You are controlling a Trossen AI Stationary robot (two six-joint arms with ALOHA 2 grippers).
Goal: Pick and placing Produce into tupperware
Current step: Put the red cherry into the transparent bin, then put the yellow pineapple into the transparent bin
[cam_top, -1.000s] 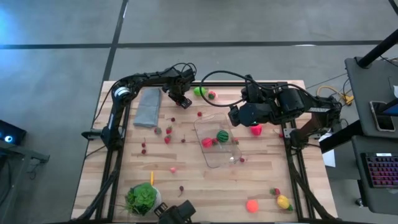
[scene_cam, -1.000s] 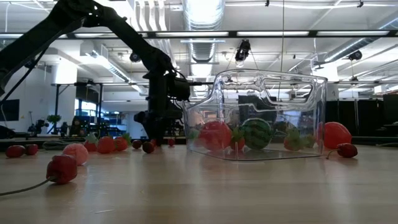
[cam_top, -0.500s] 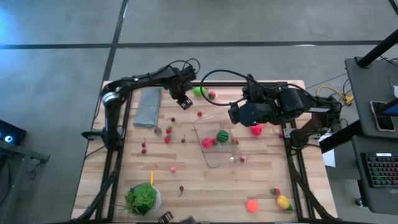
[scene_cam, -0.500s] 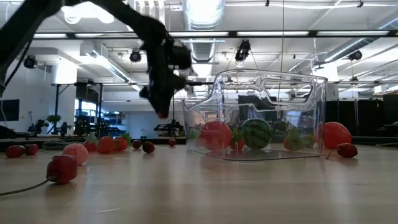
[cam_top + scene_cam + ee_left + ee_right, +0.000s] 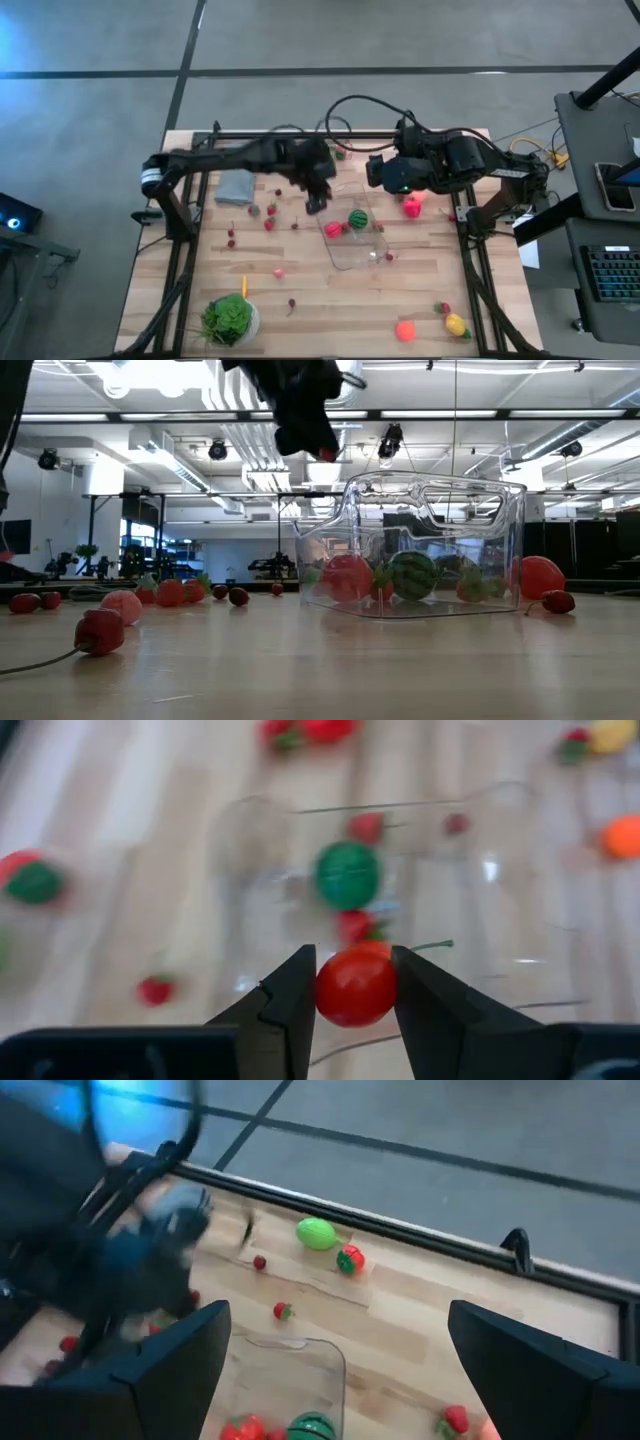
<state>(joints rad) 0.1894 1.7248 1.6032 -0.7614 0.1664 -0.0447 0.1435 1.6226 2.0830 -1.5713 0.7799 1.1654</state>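
The desk (image 5: 420, 300) carries the clear tupperware (image 5: 352, 225) at centre frame. The left claw (image 5: 352, 988), just left of it, pinches a red berry (image 5: 354, 986). Released early, that berry lands outside. The right claw (image 5: 330, 1370) gapes wide above.

We see a pale wooden worktop (image 5: 330, 290) standing on a grey concrete floor (image 5: 90, 110) crossed by dark lines, while beyond it bright ceiling lights (image 5: 325, 375) and exposed ducts (image 5: 245, 445) fill a large hall.
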